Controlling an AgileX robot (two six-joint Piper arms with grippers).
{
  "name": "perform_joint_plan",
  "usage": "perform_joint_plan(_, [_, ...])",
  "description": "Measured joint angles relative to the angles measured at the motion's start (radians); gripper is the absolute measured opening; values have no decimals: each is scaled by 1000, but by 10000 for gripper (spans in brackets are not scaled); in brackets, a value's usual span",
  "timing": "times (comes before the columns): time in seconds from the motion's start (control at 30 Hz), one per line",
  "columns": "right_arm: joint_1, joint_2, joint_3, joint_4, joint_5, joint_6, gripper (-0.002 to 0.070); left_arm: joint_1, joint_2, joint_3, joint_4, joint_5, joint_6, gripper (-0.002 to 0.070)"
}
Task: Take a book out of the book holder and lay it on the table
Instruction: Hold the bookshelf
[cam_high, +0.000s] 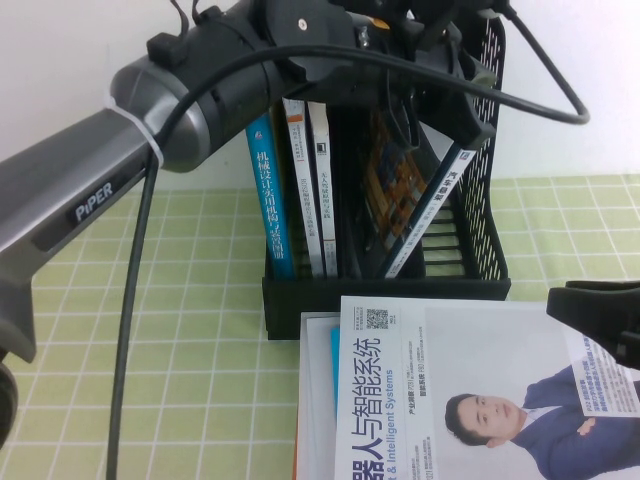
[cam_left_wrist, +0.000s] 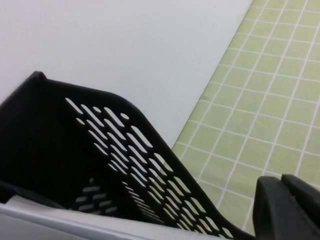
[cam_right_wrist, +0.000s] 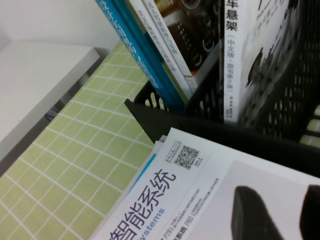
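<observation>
Books stand upright in a black perforated plastic book holder (cam_high: 470, 250) at the upper centre of the high view, on a table covered with a green checked cloth (cam_high: 200, 400). Among them are a blue-spined book with white Chinese lettering (cam_high: 268, 205), two thin white-spined books (cam_high: 310, 190) beside it, and a white-and-dark-spined book (cam_high: 432, 205) that leans tilted across the holder's right half. In front of the holder, at the lower centre and right of the high view, a large white-covered book with a QR code and a portrait of a man in a suit (cam_high: 440, 380) lies flat on a stack of other books (cam_high: 315, 400), its far edge just beside the holder's front wall. The left arm, grey with a PiPER label (cam_high: 95, 200), reaches from the left edge up to the top of the frame, where the left gripper (cam_high: 430, 60) sits at the top of the holder above the leaning book; I cannot tell whether its fingers are parted or closed. The right gripper (cam_high: 600, 315) shows at the right edge of the high view, hovering over the flat book's cover, and in its wrist view its two dark fingertips (cam_right_wrist: 262, 212) stand apart, holding nothing.
</observation>
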Motion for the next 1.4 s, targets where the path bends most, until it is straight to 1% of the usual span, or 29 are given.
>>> perform_joint_plan(0.1, [0, 0, 0, 0, 0, 0, 226, -4, 5, -2, -9, -6, 28, -3])
perform_joint_plan(0.2, [0, 2, 0, 0, 0, 0, 226, -4, 6, -2, 10, -10, 35, -3])
perform_joint_plan(0.4, [0, 4, -4, 0, 0, -2, 226, -4, -9, -2, 75, -7, 7, -3])
perform_joint_plan(0.53, [4, 13, -46, 0, 0, -11, 230, -1, -34, -2, 122, 28, 0, -3])
perform_joint_plan(0.63, [45, 36, -103, 0, -22, -54, 242, 15, -59, -2, 158, 63, -48, -3])
perform_joint_plan(0.73, [121, 75, -178, 0, -83, -111, 255, 38, -66, -2, 207, 98, -113, -3])
perform_joint_plan(0.87, [222, 153, -280, 4, -227, -123, 263, 63, -66, -2, 231, 143, -157, -3])
perform_joint_plan(1.0, [258, 252, -366, 11, -327, -53, 270, 66, -66, -2, 236, 142, -168, -3])
perform_joint_plan(1.17, [258, 342, -441, 13, -331, 17, 272, 48, -66, -2, 191, 115, -123, -3])
perform_joint_plan(1.4, [259, 355, -464, 14, -294, 36, 272, 7, -66, -2, 114, 18, -38, -3])
